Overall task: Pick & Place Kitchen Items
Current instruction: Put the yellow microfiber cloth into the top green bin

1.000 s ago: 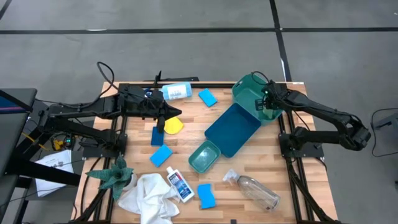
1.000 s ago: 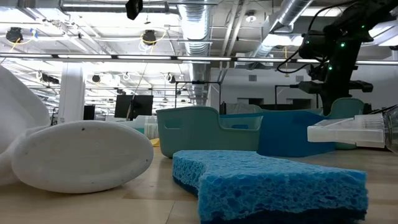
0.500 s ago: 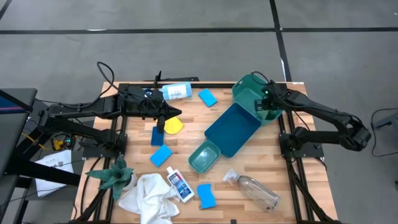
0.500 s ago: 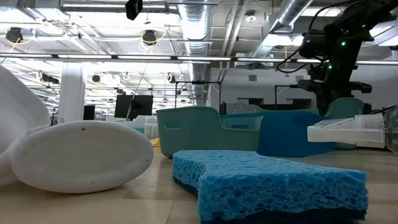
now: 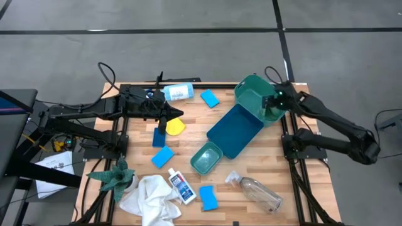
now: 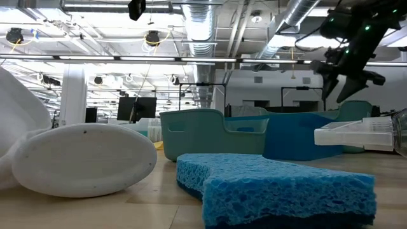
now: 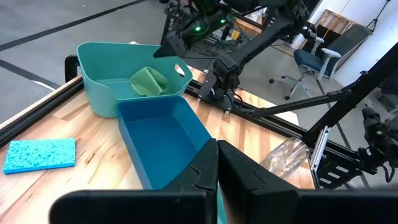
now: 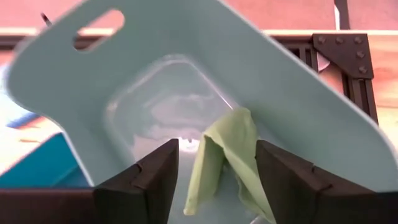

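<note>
One green cloth (image 8: 225, 158) lies crumpled inside the teal tub (image 5: 251, 94), with the right gripper (image 5: 274, 107) just above it, fingers spread and empty. Snagging the tub's wall on the way out could tip it. Left gripper (image 5: 164, 113) waits clenched shut, well apart from the tub, beside the yellow pad (image 5: 175, 127).

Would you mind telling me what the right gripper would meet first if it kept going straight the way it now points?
Most likely the light green cloth lying in the teal bin: it sits right between the open right gripper fingers, with the bin floor just beyond. Depth is hard to judge.
</note>
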